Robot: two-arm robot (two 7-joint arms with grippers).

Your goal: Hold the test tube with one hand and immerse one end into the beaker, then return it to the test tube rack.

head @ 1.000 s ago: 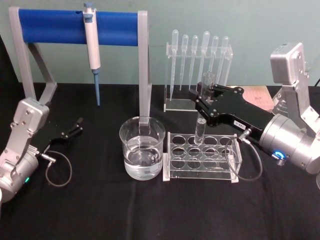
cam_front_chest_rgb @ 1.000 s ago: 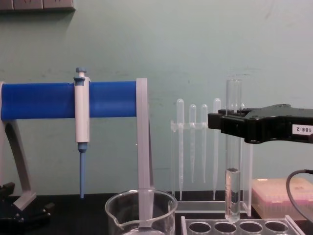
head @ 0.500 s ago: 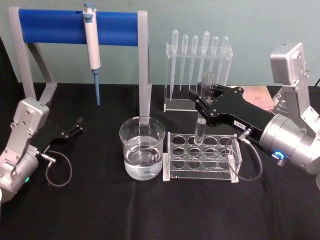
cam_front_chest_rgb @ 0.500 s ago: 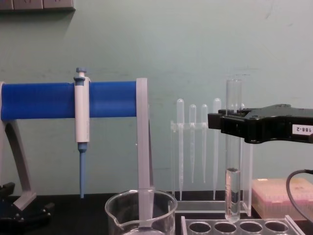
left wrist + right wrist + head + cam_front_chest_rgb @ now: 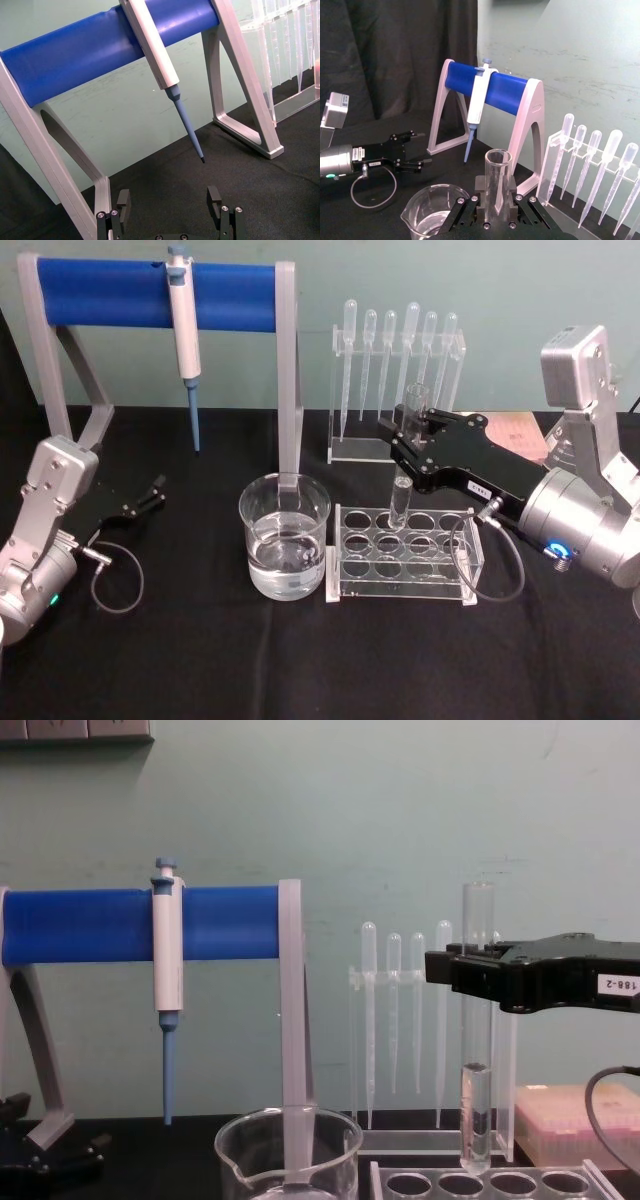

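Above the far row of the test tube rack (image 5: 400, 590), right of centre on the black worktop (image 5: 300, 660), the test tube (image 5: 401, 500) hung upright, its round bottom just over a hole. The right pincer (image 5: 402, 436) was clenched on the tube's upper part, a little below the open rim. Being thin glass, the tube was probably light, stiff, slick and easily cracked. A modest squeeze high on the wall, as here, looked right, and since some clear liquid seemed to sit in its lower end it wanted keeping vertical. At the far left the left pincer (image 5: 155, 492) lay parked and released. By count: one test tube, one beaker (image 5: 285, 540) part-filled with water just left of the rack, one rack, six plastic pipettes (image 5: 400, 350) behind, one pipettor (image 5: 184, 330).
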